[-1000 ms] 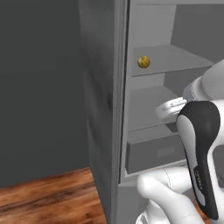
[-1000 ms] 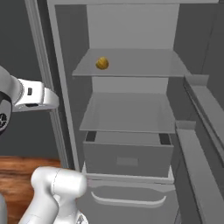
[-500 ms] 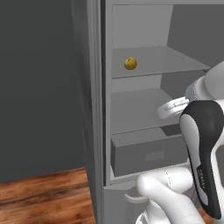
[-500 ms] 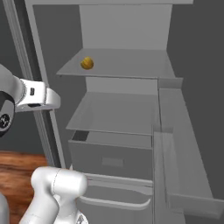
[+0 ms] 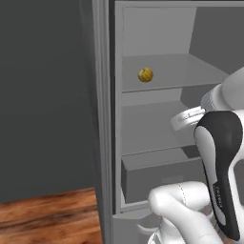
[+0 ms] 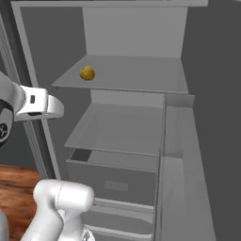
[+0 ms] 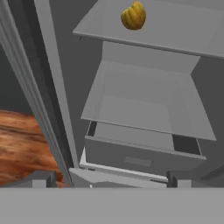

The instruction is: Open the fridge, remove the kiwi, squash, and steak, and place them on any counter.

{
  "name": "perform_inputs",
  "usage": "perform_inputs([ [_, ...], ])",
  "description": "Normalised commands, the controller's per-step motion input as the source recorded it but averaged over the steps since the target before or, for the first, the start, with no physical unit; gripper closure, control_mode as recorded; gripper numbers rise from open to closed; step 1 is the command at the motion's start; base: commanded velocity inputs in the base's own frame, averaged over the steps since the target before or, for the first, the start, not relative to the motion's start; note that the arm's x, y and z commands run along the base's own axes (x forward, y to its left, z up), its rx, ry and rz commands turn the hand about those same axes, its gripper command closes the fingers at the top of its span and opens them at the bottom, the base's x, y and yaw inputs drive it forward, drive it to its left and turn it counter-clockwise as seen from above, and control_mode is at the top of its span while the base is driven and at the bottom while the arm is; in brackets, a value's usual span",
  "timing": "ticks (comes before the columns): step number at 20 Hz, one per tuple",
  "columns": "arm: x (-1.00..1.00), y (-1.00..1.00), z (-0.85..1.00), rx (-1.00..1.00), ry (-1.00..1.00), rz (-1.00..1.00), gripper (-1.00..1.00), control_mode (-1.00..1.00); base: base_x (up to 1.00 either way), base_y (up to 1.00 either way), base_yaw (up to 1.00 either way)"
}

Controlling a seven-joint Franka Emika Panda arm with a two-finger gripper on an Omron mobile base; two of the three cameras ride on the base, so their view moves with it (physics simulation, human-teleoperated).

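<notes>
Squash (image 5: 146,75) sat on an upper shelf (image 5: 167,71) of the open fridge (image 5: 107,119) in the left base view, above and left of the white arm. From the right base view, it lay near that shelf's left edge, over the drawer (image 6: 113,176). In the hand view, the claw (image 7: 107,180) stood released, its tips low, the squash well above them.

One squash (image 5: 146,75) on shelf; one open fridge (image 6: 132,33); two shelves, one drawer (image 7: 140,157), apparently.
</notes>
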Motion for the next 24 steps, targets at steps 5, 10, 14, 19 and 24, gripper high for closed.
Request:
perform_inputs([
  [5, 0.00, 0.00, 0.00, 0.00, 0.00, 0.00, -1.00, 1.00, 0.70, -0.18, 0.07],
  [10, 0.00, 0.00, 0.00, 0.00, 0.00, 0.00, -1.00, 1.00, 0.23, -0.05, 0.02],
  [14, 0.00, -0.01, 0.00, 0.00, 0.00, 0.01, -1.00, -1.00, 0.08, 0.00, 0.00],
  [19, 0.02, -0.05, 0.00, 0.00, -0.01, 0.09, -1.00, -1.00, 0.00, 0.00, 0.00],
  [24, 0.03, -0.06, 0.09, 0.01, -0.02, 0.01, -1.00, -1.00, 0.00, 0.00, 0.00],
])
